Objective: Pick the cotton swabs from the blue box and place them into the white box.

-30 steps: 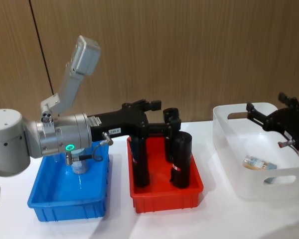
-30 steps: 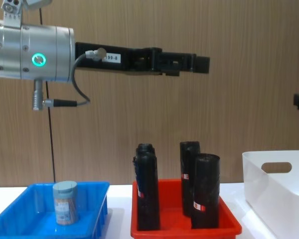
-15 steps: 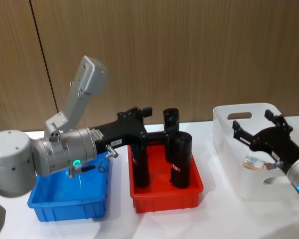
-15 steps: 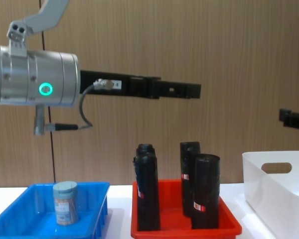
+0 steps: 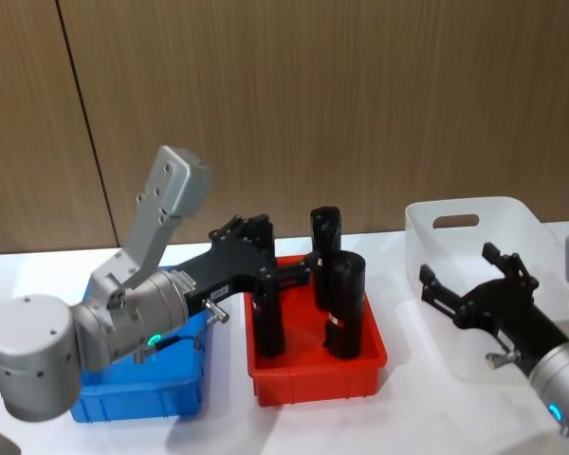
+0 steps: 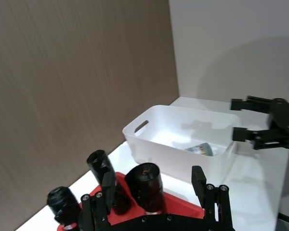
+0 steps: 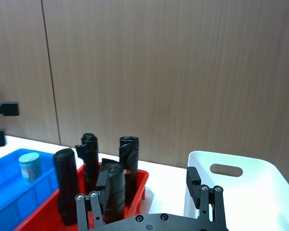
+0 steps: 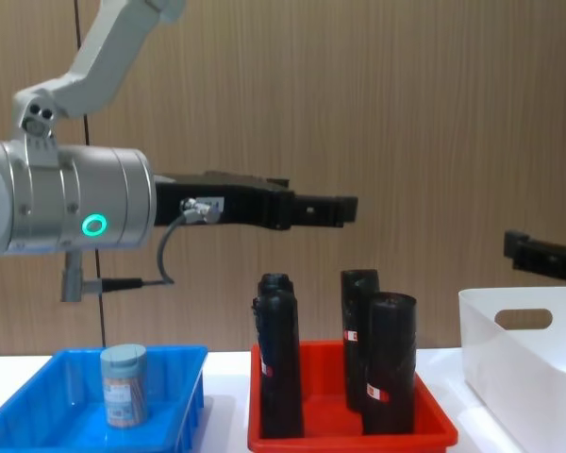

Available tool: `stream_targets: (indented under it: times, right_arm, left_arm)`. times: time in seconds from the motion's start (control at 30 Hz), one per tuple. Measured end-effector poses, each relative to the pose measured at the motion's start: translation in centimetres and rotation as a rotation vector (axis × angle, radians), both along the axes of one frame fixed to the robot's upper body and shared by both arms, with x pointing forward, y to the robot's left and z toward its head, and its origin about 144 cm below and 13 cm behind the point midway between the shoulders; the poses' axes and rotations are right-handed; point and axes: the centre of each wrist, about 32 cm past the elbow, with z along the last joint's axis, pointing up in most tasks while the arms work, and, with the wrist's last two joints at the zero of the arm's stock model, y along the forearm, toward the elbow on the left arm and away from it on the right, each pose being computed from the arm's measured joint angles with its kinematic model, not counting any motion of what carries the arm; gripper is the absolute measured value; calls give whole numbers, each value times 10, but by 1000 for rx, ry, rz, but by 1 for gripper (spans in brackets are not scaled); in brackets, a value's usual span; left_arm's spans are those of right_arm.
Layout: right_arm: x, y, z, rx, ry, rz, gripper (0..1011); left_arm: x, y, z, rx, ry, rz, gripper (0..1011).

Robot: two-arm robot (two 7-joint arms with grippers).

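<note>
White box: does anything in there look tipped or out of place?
One swab jar lies on its side on the white box floor, unlike the upright jar in the blue box. The left tool is open above the red tray, the right tool open by the white box.

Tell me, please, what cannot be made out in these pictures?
Head view: the left arm covers most of the blue box, hiding its cotton swabs jar.
Head view: the right pincer covers much of the white box's floor.
Chest view: the white box's near wall hides its contents; the right edge crops it.
</note>
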Motion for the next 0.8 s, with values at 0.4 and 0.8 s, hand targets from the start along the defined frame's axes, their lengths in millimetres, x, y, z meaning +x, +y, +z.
stream_targets:
  times: [0.4, 0.8]
  right_arm:
    - [-16, 9, -2, 11, 6, 8, 1002]
    - [-16, 9, -2, 11, 6, 8, 1001]
  left_arm:
    - [-19, -8, -21, 16, -66, 129, 1004]
    - [-39, -15, -40, 19, -135, 251, 1004]
